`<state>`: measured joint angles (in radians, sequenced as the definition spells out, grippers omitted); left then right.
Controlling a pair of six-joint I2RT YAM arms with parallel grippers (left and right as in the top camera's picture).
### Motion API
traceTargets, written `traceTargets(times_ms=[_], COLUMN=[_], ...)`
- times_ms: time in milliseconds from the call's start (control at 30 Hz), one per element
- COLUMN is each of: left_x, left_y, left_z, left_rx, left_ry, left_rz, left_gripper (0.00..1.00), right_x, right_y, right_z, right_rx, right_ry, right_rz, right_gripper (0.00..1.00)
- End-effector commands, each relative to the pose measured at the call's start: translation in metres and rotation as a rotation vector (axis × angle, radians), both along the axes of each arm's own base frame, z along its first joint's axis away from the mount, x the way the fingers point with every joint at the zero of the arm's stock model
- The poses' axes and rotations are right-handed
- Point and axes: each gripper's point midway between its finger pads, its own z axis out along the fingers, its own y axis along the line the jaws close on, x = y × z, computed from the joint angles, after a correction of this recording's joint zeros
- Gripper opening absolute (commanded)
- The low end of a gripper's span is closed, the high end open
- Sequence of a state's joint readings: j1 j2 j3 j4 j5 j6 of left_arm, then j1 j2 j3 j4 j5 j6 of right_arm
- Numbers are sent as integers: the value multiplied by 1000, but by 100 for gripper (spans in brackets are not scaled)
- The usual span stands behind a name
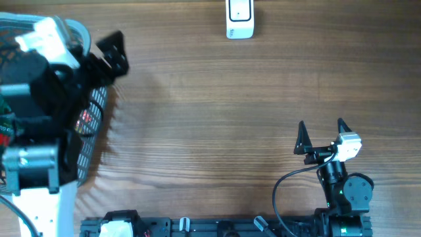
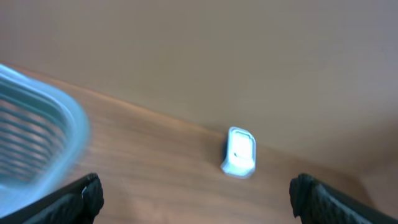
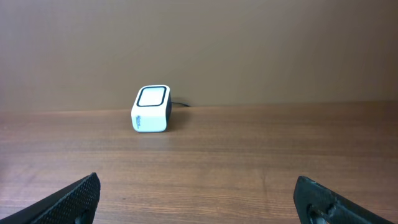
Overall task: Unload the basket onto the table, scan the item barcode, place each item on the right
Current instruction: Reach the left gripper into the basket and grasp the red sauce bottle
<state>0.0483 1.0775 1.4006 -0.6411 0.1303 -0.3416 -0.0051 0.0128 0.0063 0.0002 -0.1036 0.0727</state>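
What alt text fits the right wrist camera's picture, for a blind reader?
A small white barcode scanner stands on a wooden table near a plain wall. The right gripper, open, shows dark fingertips in the bottom corners.

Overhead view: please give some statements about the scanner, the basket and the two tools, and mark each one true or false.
1. The scanner stands on the table, apart from both tools. True.
2. The right tool is shut on an item. False: it is open and holds nothing.
3. The basket is beside the right tool. False: it is on the left side, under the left arm.
4. The left tool is open. True.
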Motion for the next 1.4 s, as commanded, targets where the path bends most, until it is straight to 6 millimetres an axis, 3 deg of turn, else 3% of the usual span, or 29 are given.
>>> traceTargets(times_ms=[0, 200, 333, 467, 600, 1100, 1367], left_x=[8, 0, -20, -49, -68, -86, -87], left_y=[58, 125, 163, 186, 192, 185, 187], left_z=[19, -12, -38, -67, -96, -199, -217], left_rx=[67, -92, -172, -191, -206, -297, -302], left_ry=[46, 189, 278, 417, 569, 1064, 1151], left_rz=[298, 586, 740, 839, 881, 937, 939], left_gripper=[100, 100, 100, 100, 100, 100, 100], right_x=[0, 0, 0, 0, 0, 0, 0], right_y=[1, 1, 1, 1, 1, 1, 1], right_z=[2, 3, 3, 3, 3, 2, 3], right_rx=[-14, -14, -14, -14, -14, -14, -14], right_ry=[-13, -14, -14, -14, -14, -13, -14], right_rz=[2, 2, 2, 2, 2, 2, 2], right_gripper=[100, 100, 100, 100, 100, 100, 100])
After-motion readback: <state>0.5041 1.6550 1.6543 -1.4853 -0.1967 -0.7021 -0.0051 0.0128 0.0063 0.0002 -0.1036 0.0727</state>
